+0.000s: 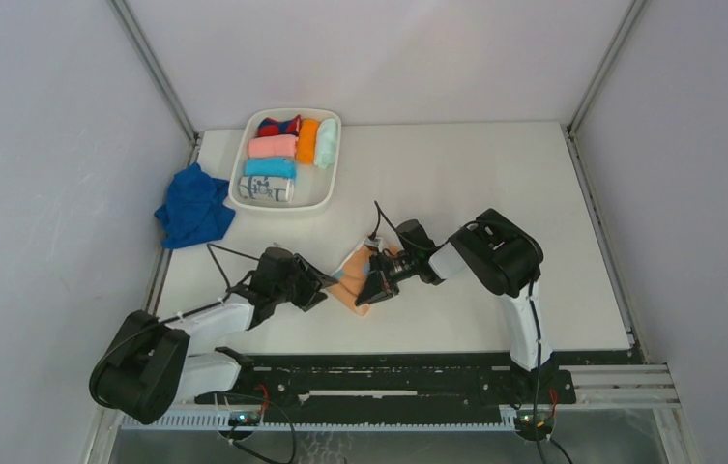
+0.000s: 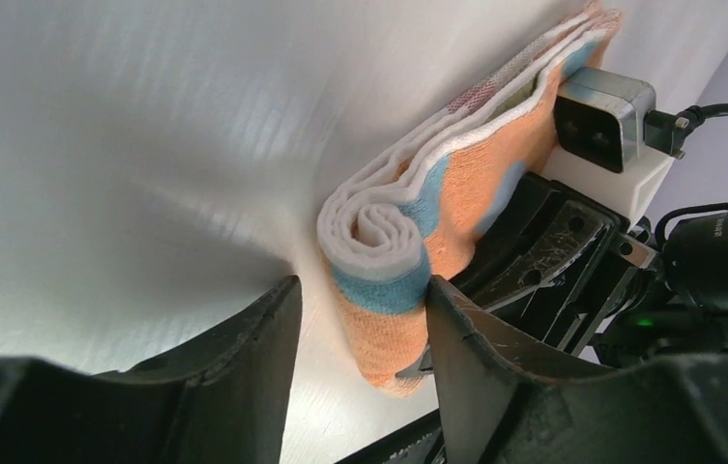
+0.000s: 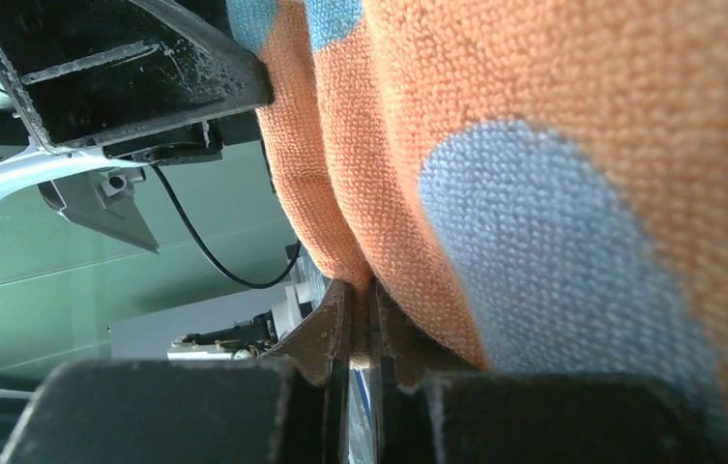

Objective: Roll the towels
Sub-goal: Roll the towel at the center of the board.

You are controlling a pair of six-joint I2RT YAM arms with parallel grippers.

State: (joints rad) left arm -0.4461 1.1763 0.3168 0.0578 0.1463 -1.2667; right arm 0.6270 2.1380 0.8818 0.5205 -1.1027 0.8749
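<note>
The right end effector [image 3: 364, 324] is clenching a fold of the peach-orange towel [image 2: 466, 193] at mid-worktop [image 1: 495, 184], between the two arms. The left end effector [image 2: 360, 295] is straddling the part-wound end with its jaws released, one finger apart from the cloth. To do this turn well, I judge the left should be closing squarely and gently across the coil, with the layers' edges level and the tail taut. The coil's spiral end is facing the left wrist, so its long axis is lying roughly arm to arm, the loose length trailing toward the far side.
</note>
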